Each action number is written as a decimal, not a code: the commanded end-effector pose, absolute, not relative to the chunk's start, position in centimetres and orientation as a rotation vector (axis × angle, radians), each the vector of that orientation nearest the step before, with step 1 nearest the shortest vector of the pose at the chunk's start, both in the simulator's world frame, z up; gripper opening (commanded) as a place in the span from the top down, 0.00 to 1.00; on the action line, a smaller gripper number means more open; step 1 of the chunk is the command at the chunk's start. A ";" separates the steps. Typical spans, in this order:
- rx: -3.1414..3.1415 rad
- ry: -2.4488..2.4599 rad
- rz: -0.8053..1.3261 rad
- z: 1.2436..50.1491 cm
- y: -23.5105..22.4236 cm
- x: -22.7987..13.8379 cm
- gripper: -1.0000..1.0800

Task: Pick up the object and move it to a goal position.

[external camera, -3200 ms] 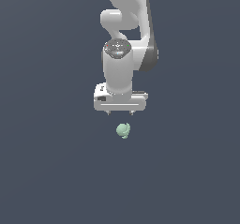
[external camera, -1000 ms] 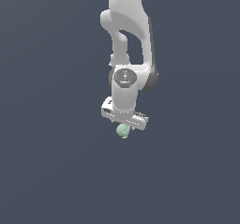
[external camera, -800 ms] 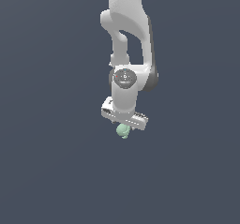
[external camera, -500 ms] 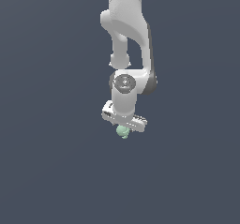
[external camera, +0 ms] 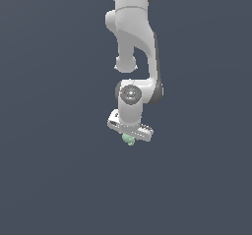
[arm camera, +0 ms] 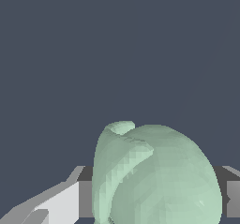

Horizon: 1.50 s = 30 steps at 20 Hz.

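Flat slate-grey all round, no table edge to see. The gripper [external camera: 130, 136] hangs tilted, its crossbar sloping down toward the exterior view's right. Directly beneath it, between the fingers [arm camera: 56, 204], sits the object [external camera: 129, 140], filling the wrist view; looks clamped on it. The arm drops near-vertical from above.

My arm [external camera: 132, 37] hangs down from above, bent at the wrist [external camera: 131, 94], with my hand [external camera: 129, 136] tilted so its crossbar slopes down toward the exterior view's right. My fingers [arm camera: 56, 204] are closed on the lump [arm camera: 157, 176], which fills the space between them in the wrist view.
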State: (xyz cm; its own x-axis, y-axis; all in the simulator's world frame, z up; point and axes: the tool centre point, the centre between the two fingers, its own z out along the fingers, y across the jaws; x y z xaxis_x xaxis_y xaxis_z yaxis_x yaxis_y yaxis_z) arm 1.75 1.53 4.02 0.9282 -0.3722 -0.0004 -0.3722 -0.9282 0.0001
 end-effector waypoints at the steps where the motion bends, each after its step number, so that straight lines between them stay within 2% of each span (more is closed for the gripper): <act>1: 3.084 -0.596 0.000 4.0 1.5 1.8 1.00; 17: 3.085 -0.596 0.000 5.2 0.0 1.0 1.00; 23: 3.085 -0.596 0.000 7.8 -3.4 -0.7 1.00; 30: 3.086 -0.597 0.000 12.7 -9.7 -3.7 1.00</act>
State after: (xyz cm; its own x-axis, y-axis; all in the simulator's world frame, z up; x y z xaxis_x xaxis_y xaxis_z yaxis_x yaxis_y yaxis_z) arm -3.01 -8.30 11.57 0.9280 -0.3725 -0.0008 -0.3725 -0.9280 -0.0011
